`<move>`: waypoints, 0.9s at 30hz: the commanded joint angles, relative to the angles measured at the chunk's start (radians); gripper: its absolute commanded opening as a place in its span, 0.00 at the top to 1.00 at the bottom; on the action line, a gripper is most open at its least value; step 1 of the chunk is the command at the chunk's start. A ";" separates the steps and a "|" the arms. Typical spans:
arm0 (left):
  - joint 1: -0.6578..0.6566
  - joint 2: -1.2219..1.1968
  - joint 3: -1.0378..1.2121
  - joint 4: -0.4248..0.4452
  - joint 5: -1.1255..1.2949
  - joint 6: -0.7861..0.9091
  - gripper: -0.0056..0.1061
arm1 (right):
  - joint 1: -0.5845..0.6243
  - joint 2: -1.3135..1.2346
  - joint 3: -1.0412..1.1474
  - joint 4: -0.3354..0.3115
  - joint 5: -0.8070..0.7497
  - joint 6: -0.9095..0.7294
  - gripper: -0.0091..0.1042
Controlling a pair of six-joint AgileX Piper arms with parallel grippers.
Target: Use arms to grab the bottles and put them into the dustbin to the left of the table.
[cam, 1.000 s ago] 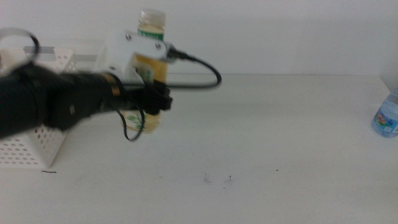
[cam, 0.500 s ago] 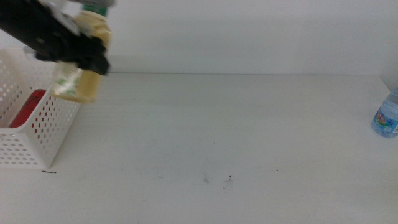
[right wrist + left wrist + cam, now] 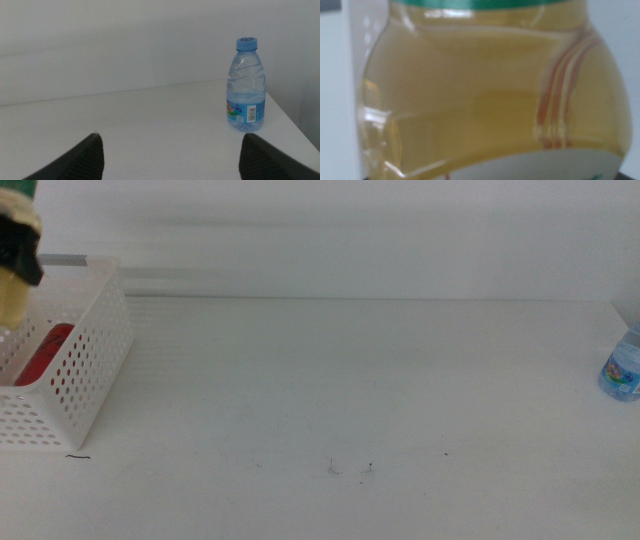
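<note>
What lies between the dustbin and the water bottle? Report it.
Middle view: only bare table with small dark specks lies between dustbin and water bottle.

Bright, even, diffuse light fills all three views; the white desk (image 3: 380, 400) looks washed out and shadows are faint. In the middle view, horizontal streaks smear the back wall, and the yellow tea bottle (image 3: 14, 280) at the frame's edge is soft. In the left wrist view that bottle (image 3: 490, 90) fills the frame, out of focus, with pale glare on its side. The right wrist view is sharper: the water bottle (image 3: 245, 85), well beyond the dark fingers (image 3: 75, 160), shows crisp highlights.
</note>
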 commanded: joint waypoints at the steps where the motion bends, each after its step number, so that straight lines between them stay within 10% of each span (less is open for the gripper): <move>1: 0.022 0.015 -0.018 0.005 -0.022 -0.011 0.96 | -0.008 -0.005 0.004 -0.009 -0.009 -0.002 0.17; 11: 0.060 0.140 -0.018 0.006 -0.022 -0.024 0.85 | -0.008 -0.005 0.004 -0.009 -0.009 -0.002 0.17; 20: 0.029 0.130 -0.008 0.014 -0.022 -0.036 0.11 | -0.008 -0.005 0.004 -0.009 -0.009 -0.002 0.17; 27: -0.093 -0.043 0.007 0.066 -0.022 -0.132 0.11 | -0.008 -0.005 0.004 -0.009 -0.009 -0.002 0.17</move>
